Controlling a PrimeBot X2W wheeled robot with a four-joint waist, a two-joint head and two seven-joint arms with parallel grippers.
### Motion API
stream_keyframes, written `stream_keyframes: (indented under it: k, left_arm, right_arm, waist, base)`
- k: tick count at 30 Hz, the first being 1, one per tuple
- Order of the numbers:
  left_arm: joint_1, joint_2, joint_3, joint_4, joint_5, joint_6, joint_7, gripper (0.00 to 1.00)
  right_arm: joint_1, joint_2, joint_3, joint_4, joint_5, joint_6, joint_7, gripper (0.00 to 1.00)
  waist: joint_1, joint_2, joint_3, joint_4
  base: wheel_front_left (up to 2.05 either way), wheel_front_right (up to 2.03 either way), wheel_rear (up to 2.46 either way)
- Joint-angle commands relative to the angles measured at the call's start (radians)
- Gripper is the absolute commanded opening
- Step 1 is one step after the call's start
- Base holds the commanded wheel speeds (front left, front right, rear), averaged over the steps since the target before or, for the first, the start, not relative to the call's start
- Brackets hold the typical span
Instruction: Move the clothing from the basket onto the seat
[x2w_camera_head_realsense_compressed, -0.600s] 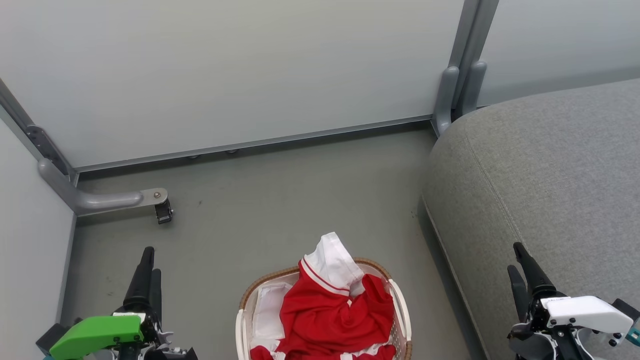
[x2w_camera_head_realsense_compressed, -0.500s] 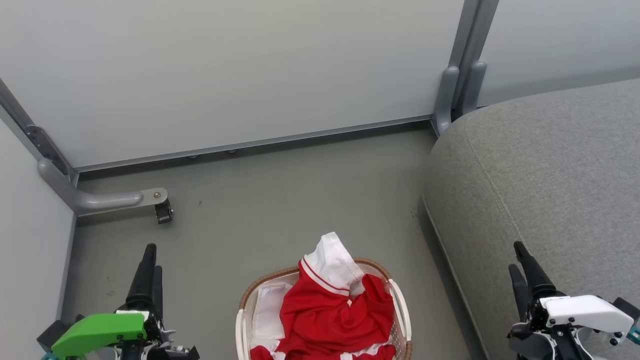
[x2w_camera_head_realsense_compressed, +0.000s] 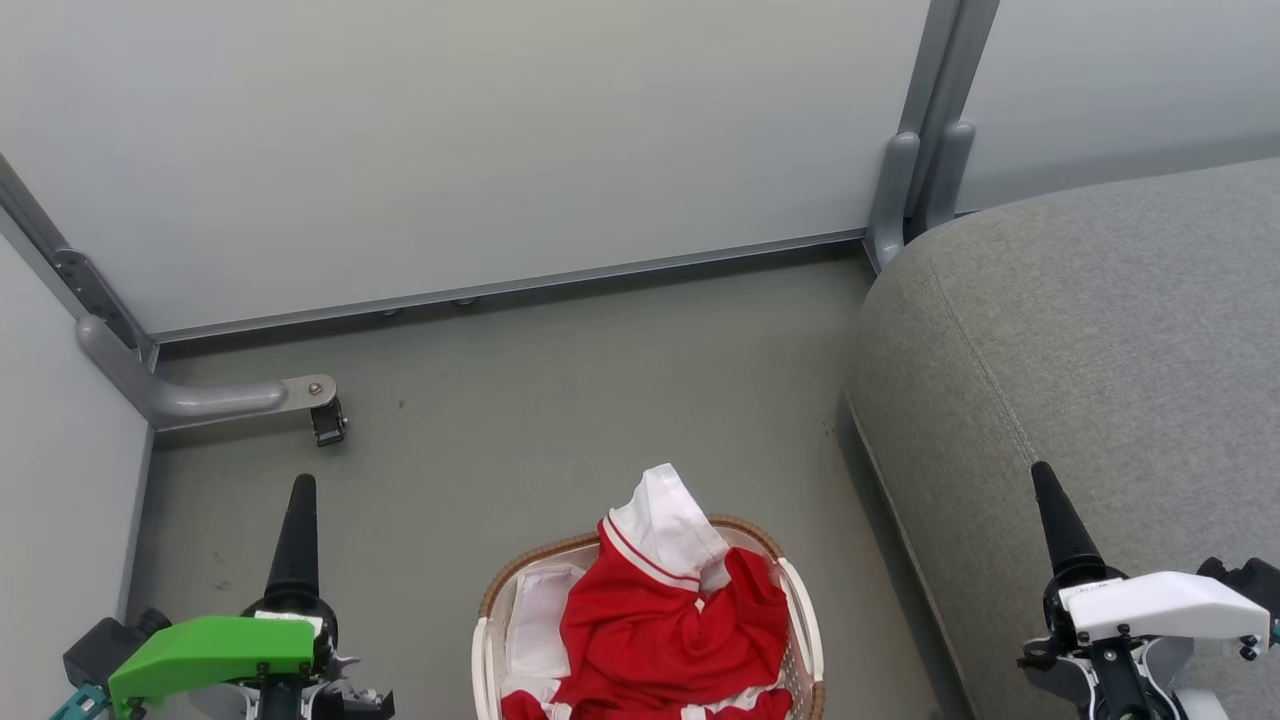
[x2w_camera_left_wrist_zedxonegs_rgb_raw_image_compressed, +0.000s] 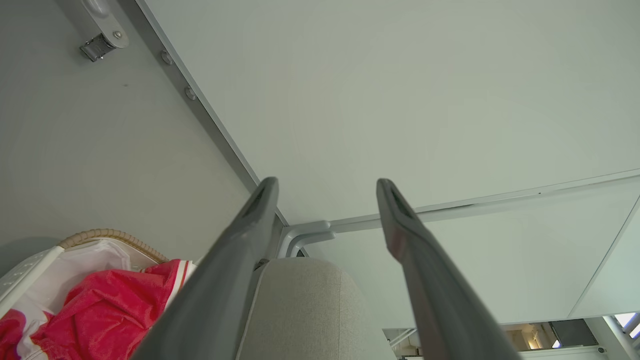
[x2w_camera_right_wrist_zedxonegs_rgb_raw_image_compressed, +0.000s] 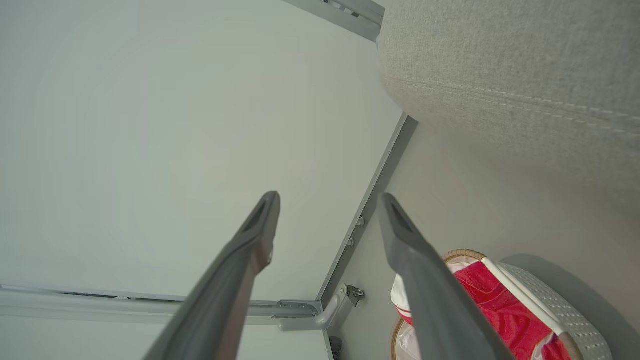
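left end effector (x2w_camera_head_realsense_compressed: 300, 490) and right end effector (x2w_camera_head_realsense_compressed: 1042, 475) now higher, both spread empty; red clothing (x2w_camera_head_realsense_compressed: 670, 620) heaped in basket (x2w_camera_head_realsense_compressed: 803, 610)

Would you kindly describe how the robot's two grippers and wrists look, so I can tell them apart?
The left gripper has long, dark, tapering fingers behind a bright green wrist cover. The right gripper has matching dark fingers, with a white wrist cover.

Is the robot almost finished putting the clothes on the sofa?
Not yet. Nothing looks done: the red clothes all lie in the basket, and no clothes show on the seat. Nothing is in hand: the left pincer and right pincer are open and empty. All the moving is left.
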Motion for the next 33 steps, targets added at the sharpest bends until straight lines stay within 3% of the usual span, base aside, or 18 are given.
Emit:
stream_keyframes:
  k: [1,13,33]
  left_arm:
    - [0.001,0.006,0.001,-0.019,0.04,-0.002,-0.014,1.0]
    - [0.01,0.007,-0.019,-0.026,0.262,0.007,-0.056,1.0]
    - [0.035,0.009,-0.057,-0.042,0.65,0.038,-0.117,1.0]
  right_arm:
    - [-0.022,-0.009,0.006,-0.025,-0.055,0.0,-0.013,1.0]
    - [-0.005,-0.011,0.045,-0.064,-0.347,0.0,-0.056,1.0]
    - [0.009,-0.014,0.099,-0.047,-0.686,0.0,-0.118,1.0]
  waist:
    - [0.0,0.0,0.0,0.001]
    - [0.0,0.0,0.001,0.003]
    - [0.0,0.0,-0.002,0.008]
  base:
    - [0.0,0.0,0.0]
    - [0.0,0.0,0.0]
    - [0.0,0.0,0.0]
